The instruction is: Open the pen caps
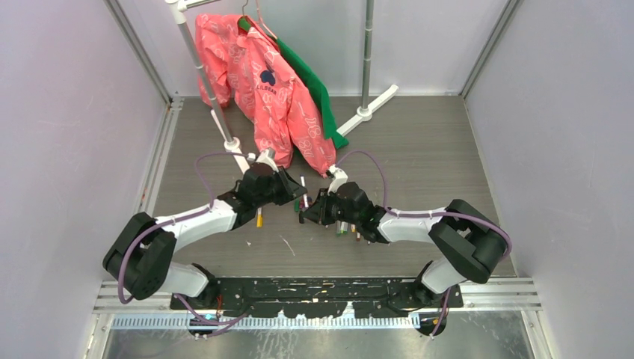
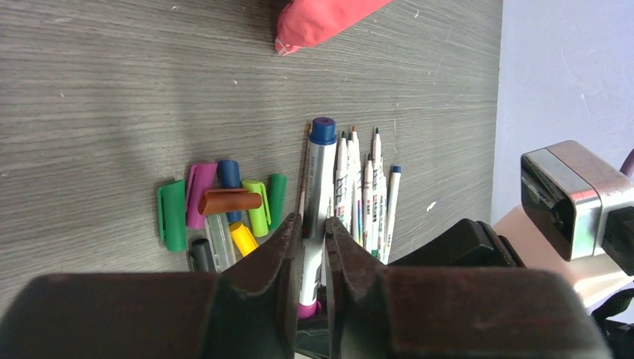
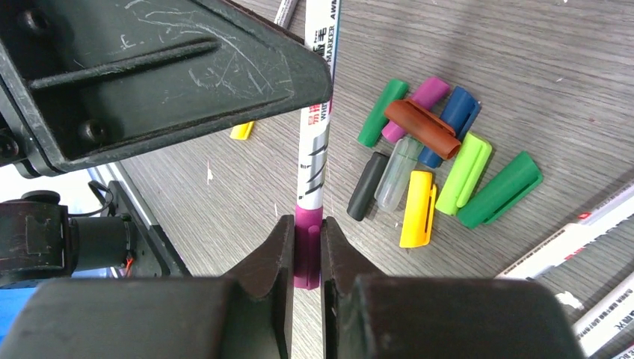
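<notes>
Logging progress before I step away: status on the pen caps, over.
Left gripper shut on marker. Right gripper shut on its purple cap, not yet off. Loose caps piled on table beside; nothing seen in the way.

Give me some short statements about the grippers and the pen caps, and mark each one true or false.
1. The right gripper is shut on the magenta cap. True.
2. The left gripper is open and empty. False: it clamps the marker barrel.
3. The brown cap lies across other loose caps. True.
4. The magenta cap is already off the marker barrel. False: it sits on the barrel's end.
</notes>
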`<state>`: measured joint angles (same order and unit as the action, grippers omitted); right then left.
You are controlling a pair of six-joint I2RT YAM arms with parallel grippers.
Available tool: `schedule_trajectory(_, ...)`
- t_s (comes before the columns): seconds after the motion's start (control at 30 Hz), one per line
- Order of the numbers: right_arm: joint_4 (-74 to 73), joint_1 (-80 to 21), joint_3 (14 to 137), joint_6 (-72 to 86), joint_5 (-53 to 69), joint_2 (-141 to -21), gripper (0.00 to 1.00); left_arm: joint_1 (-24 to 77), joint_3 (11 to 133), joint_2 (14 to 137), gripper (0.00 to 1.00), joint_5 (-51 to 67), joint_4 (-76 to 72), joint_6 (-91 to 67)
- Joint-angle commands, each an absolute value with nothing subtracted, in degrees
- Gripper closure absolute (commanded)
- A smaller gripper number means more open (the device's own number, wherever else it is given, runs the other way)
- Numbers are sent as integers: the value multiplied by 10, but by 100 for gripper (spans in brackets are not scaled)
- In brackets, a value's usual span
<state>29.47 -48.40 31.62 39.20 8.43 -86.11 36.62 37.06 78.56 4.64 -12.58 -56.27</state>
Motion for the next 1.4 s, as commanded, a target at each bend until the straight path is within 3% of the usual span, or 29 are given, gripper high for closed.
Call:
schedule_trajectory(0.0, 360, -497, 337, 383, 118, -842, 99, 367, 373, 800, 79, 74, -159, -559)
schedule_trajectory(0.1, 360, -497, 337, 385, 120, -841, 99, 367, 374, 809, 74, 78, -161, -557)
schedule_trajectory(0.23, 359, -497, 336, 385, 120, -839, 99, 367, 375, 817, 74, 80, -161, -556)
schedule_trajectory(0.37, 357, -497, 335, 384, 115, -842, 99, 367, 370, 810, 98, 67, -160, -557)
schedule_trajectory(0.4, 356, -497, 335, 384, 113, -844, 99, 367, 368, 807, 100, 62, -157, -556)
schedule_trajectory(0.93, 237, -505, 330, 386, 57, -849, 99, 357, 456, 802, 100, -67, -40, -495)
schedule_trajectory(1.37, 278, -522, 294, 415, 54, -866, 99, 292, 449, 823, 100, 19, -146, -550)
